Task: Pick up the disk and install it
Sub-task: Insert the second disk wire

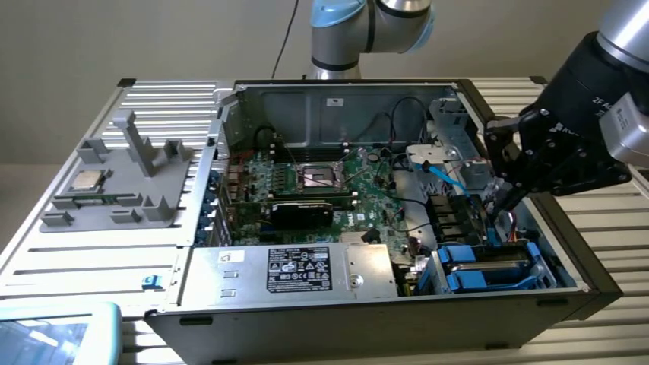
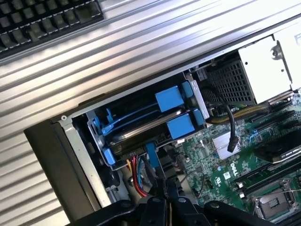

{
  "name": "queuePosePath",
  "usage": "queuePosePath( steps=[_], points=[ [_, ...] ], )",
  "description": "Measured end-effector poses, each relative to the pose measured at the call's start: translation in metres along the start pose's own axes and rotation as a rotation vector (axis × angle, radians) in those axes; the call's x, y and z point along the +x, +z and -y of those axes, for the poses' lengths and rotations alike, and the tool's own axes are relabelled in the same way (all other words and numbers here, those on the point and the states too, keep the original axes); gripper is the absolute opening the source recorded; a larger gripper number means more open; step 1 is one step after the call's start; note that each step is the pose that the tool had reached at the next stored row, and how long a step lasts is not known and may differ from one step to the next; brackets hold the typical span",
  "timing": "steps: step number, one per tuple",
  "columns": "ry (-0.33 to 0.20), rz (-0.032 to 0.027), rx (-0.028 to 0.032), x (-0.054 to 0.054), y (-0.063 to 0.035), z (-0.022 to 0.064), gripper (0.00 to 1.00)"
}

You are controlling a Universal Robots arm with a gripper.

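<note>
The disk (image 1: 489, 266) lies in the drive bay at the near corner of the open computer case (image 1: 568, 251), on the exterior view's right. Its blue carrier tabs frame it. In the wrist view the bay holds two blue-framed drives side by side, and the disk (image 2: 141, 133) closer to the gripper has its blue tab beside the motherboard. My gripper (image 1: 496, 211) hangs over the case just behind the bay. In the wrist view the gripper (image 2: 165, 187) is shut with nothing between its fingers, just short of a blue strip at the bay's edge.
A silver power-supply box (image 1: 294, 270) fills the case's front. The motherboard (image 1: 324, 186) lies in the middle, with a blue cable (image 1: 446, 179) beside it. Red and yellow wires (image 2: 136, 175) run beside the fingers. A grey fixture with a CPU chip (image 1: 87, 181) sits outside the case.
</note>
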State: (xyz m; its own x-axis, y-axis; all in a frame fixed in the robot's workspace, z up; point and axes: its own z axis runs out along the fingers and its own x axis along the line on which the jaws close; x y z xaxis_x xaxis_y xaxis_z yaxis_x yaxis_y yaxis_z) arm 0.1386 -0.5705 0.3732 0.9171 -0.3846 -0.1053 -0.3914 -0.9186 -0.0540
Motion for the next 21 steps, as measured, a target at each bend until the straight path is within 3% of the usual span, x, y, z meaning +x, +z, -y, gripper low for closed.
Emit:
queuePosePath(
  steps=[3, 5, 15, 19, 21],
  points=[
    [-0.046, -0.0187, 0.0049, 0.0000, 0.0000, -0.0001, 0.11],
    [-0.080, -0.0251, 0.0051, 0.0002, 0.0001, 0.0000, 0.11],
    [-0.232, -0.0280, -0.0054, 0.0002, 0.0010, -0.0001, 0.11],
    [-0.273, -0.0310, -0.0181, 0.0001, 0.0011, -0.0002, 0.11],
    [-0.274, -0.0309, -0.0186, 0.0001, 0.0011, -0.0002, 0.11]
  ],
)
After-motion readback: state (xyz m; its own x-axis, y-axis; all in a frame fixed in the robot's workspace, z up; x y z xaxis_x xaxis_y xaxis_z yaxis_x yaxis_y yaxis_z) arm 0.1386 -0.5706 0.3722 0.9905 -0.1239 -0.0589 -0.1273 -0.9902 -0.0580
